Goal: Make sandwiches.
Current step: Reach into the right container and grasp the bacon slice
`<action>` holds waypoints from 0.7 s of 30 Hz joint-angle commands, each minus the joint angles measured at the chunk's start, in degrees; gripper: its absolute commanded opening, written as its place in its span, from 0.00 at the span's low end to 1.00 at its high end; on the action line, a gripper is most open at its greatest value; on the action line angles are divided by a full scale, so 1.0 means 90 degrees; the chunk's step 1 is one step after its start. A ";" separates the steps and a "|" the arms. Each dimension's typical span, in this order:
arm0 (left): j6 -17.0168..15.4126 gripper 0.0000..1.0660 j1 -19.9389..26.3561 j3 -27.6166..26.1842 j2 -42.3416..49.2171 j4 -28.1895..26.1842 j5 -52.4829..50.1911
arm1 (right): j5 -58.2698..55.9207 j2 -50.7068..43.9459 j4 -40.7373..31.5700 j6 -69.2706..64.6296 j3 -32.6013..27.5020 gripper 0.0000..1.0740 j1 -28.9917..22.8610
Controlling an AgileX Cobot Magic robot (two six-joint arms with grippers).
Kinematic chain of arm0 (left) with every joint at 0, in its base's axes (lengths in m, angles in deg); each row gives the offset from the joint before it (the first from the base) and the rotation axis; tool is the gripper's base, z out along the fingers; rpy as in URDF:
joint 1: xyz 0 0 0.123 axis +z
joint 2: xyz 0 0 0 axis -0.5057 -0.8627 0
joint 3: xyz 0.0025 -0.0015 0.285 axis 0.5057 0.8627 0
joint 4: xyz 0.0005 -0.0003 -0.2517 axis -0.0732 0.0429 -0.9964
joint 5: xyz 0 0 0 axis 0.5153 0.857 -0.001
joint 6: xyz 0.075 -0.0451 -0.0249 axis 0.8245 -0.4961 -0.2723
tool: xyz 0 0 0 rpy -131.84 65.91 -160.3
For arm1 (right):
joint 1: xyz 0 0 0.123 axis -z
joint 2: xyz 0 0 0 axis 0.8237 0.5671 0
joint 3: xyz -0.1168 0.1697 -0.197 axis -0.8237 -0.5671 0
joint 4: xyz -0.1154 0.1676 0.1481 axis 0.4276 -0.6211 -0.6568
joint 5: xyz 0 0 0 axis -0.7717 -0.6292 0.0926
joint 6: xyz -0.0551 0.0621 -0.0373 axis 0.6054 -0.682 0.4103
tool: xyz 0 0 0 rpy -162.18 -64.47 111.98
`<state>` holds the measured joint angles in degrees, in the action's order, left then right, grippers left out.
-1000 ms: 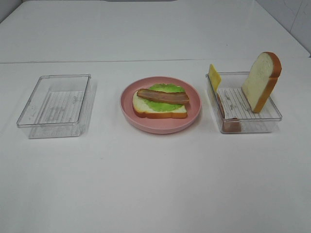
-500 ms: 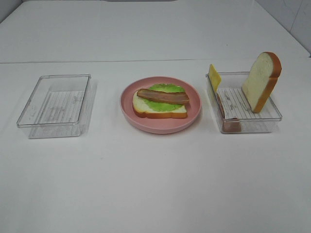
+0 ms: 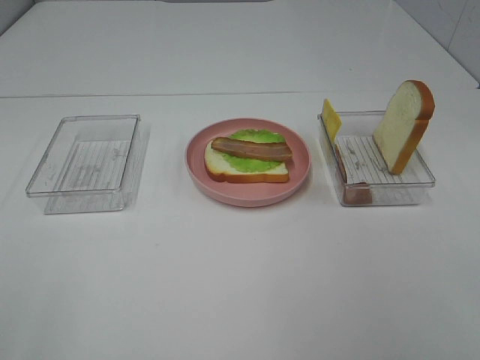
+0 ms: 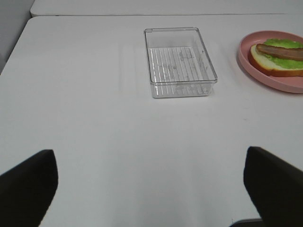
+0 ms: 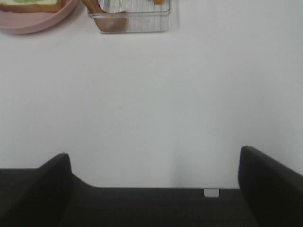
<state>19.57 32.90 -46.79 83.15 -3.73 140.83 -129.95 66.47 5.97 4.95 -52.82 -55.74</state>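
Note:
On a round pink plate point(image 3: 300, 176) in the middle lies a partly built sandwich: a bread slice point(image 3: 247, 171) topped with green lettuce point(image 3: 255, 161) and a brown bacon strip point(image 3: 251, 149). The right clear tray point(image 3: 420, 180) holds a second bread slice point(image 3: 403, 124) standing on edge, a yellow cheese slice point(image 3: 330, 118) and a pinkish ham piece point(image 3: 357, 191). Neither arm shows in the exterior view. My left gripper point(image 4: 151, 182) is open over bare table, well short of the plate point(image 4: 265, 78). My right gripper point(image 5: 154, 177) is open too, short of the tray point(image 5: 142, 19).
An empty clear tray point(image 3: 84, 161) sits at the left, seen also in the left wrist view point(image 4: 180, 61). The white table's front edge lies close under the right gripper. A seam crosses the table behind the trays.

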 commanded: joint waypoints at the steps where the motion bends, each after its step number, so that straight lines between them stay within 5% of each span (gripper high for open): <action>1: -0.0025 0.96 -0.0032 0.0006 0.0140 -0.0013 -0.0051 | 0.0006 0.1044 -0.0019 0.0013 0.0407 0.86 0.0025; 21: -0.0025 0.96 -0.0032 0.0006 0.0140 -0.0013 -0.0051 | -0.0395 0.6417 -0.0407 -0.0274 0.3737 0.86 0.0025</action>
<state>19.57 32.90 -46.79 83.15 -3.73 140.83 -132.24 121.07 2.93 3.12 -21.65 -55.74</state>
